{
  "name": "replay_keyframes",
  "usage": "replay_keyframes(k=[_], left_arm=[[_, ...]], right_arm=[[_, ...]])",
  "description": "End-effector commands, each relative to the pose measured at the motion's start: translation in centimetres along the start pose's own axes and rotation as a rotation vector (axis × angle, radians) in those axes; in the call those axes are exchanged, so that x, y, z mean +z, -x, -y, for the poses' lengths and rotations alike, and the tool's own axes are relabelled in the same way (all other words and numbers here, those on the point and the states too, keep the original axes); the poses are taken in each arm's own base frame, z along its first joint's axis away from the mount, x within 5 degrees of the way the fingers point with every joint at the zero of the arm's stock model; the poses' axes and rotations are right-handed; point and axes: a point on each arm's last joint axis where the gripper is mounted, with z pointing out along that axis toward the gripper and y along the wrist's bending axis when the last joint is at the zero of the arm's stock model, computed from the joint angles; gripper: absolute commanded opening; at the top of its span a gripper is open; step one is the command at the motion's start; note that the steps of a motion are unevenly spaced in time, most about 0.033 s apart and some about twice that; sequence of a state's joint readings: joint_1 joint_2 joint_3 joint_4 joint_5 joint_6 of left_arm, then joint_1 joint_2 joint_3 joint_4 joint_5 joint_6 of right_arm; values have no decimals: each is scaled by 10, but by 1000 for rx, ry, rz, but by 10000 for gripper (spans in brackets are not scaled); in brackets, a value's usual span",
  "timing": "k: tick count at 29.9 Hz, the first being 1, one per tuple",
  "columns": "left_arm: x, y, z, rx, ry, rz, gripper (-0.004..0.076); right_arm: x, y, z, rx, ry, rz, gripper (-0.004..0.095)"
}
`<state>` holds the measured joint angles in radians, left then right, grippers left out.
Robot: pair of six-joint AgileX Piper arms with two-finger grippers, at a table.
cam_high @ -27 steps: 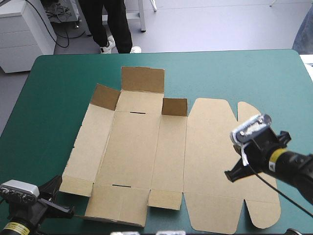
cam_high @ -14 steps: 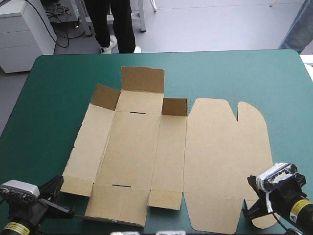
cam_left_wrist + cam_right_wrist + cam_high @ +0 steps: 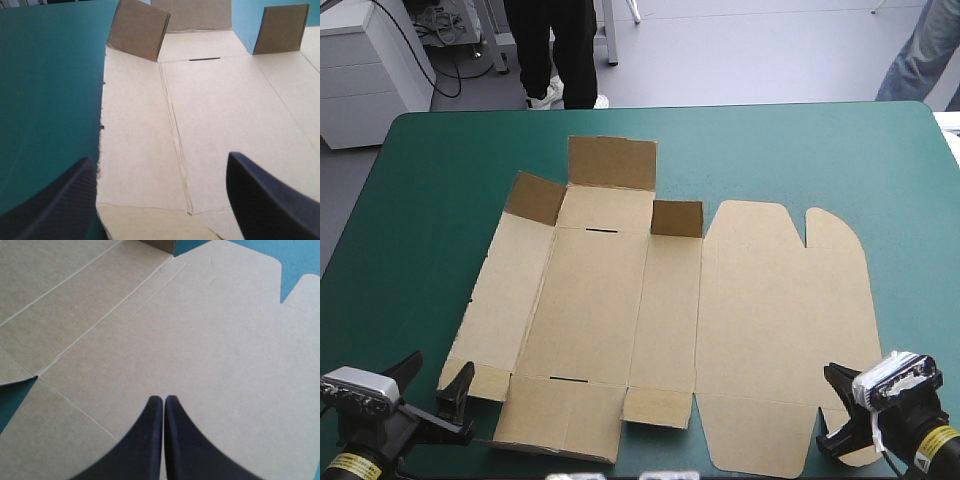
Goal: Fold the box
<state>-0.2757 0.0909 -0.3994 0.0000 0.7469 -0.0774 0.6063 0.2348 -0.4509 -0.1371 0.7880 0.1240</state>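
Observation:
The brown box (image 3: 670, 300) lies as a flat cut sheet in the middle of the table. Three small flaps (image 3: 611, 162) stand raised at its far end. My left gripper (image 3: 437, 378) is open at the sheet's near left corner. In the left wrist view its black fingers (image 3: 55, 200) stand wide apart, and the left side panel (image 3: 135, 150) lies between and ahead of them. My right gripper (image 3: 836, 412) is shut over the near right corner of the wide lid panel. In the right wrist view (image 3: 164, 400) its tip points across the bare board (image 3: 175, 330).
Bare teal-green cover (image 3: 430, 200) runs in a wide strip left of the sheet, with more beyond its far end and to its right (image 3: 910, 220). The sheet's near edge lies close to the table's front edge.
My left gripper has opened from shut, staying at the near left corner. My right gripper came from above the lid panel's right side back to its near right corner.

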Motion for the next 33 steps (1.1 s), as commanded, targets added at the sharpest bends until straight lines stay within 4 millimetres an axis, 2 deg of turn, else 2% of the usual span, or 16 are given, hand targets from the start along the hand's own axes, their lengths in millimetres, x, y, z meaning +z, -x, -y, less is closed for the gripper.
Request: replay_keyframes(k=[1,4,10,12,16,21,26,33], left_arm=[[-3,17,2,-15,-17,131,529],[-3,17,2,-10,-12,127,529],[-2,19,2,-12,-7,63,529],[-2,25,2,-9,-5,31,529],[2,53,4,-5,3,-14,529],[25,82,6,0,17,-195,529],[63,108,8,30,26,-398,529],[111,128,10,34,32,-636,529]], right_arm=[[2,12,-2,9,24,130,-12],[7,6,-4,15,32,114,-12],[8,5,-4,16,34,118,-12],[8,5,-4,16,34,118,-12],[8,5,-4,16,34,118,-12],[8,5,-4,16,34,118,-12],[8,5,-4,16,34,118,-12],[8,5,-4,16,34,118,-12]])
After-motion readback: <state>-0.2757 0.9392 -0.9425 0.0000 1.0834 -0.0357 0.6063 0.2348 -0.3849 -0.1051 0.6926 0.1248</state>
